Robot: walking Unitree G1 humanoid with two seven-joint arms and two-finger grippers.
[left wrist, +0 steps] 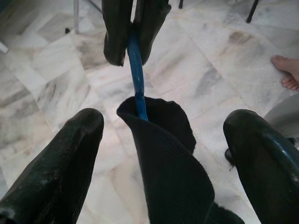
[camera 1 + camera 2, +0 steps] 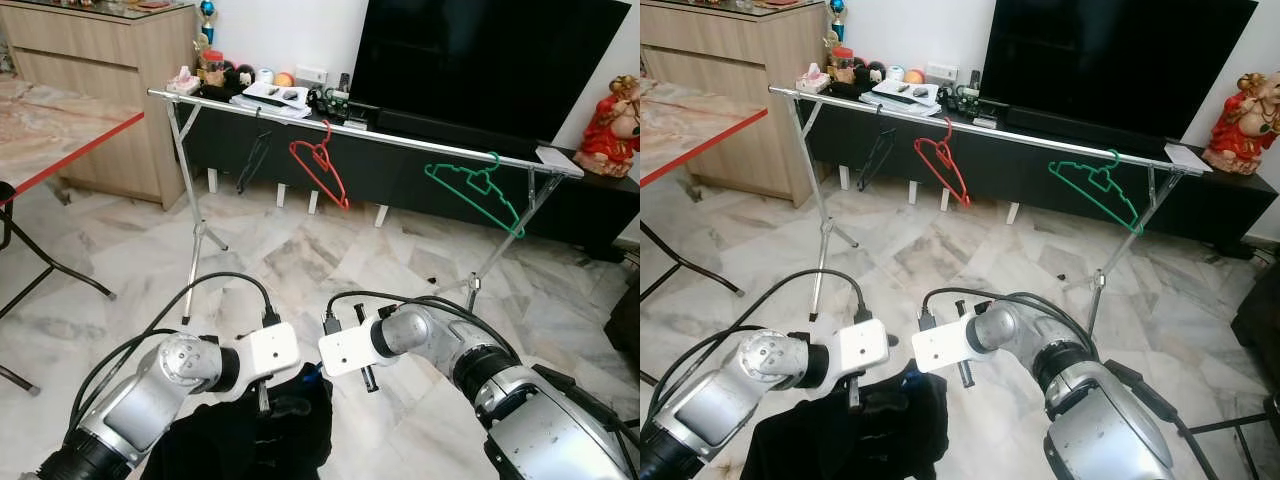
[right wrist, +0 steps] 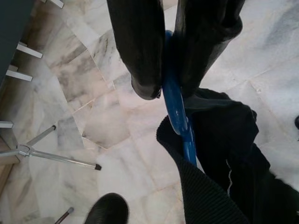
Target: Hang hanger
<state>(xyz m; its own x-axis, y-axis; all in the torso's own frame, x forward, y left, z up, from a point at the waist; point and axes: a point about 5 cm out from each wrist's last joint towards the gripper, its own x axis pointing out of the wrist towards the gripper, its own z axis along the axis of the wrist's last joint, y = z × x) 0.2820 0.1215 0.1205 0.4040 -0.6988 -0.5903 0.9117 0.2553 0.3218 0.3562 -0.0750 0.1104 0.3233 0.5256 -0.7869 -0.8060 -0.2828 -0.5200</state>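
A blue hanger [image 3: 175, 107] carries a black garment [image 2: 250, 430] low in front of me. My right gripper [image 3: 163, 88] is shut on the hanger's blue neck just above the cloth. My left gripper [image 1: 166, 121] is open, its two fingers [image 1: 70, 158] spread on either side of the garment's collar without clamping it. Ahead stands a silver drying rack, and along its rail [image 2: 400, 135] hang a black hanger [image 2: 252, 160], a red hanger [image 2: 322, 165] and a green hanger [image 2: 478, 190]. A stretch of bare rail lies between the red and green ones.
The rack's tripod legs [image 2: 200, 230] stand on the marble floor. Behind it are a large TV [image 2: 490, 60] and a cluttered low console, with a red statue [image 2: 610, 115] at the right. A red-edged table [image 2: 60, 140] is at my left. A person's bare foot [image 1: 285, 70] is nearby.
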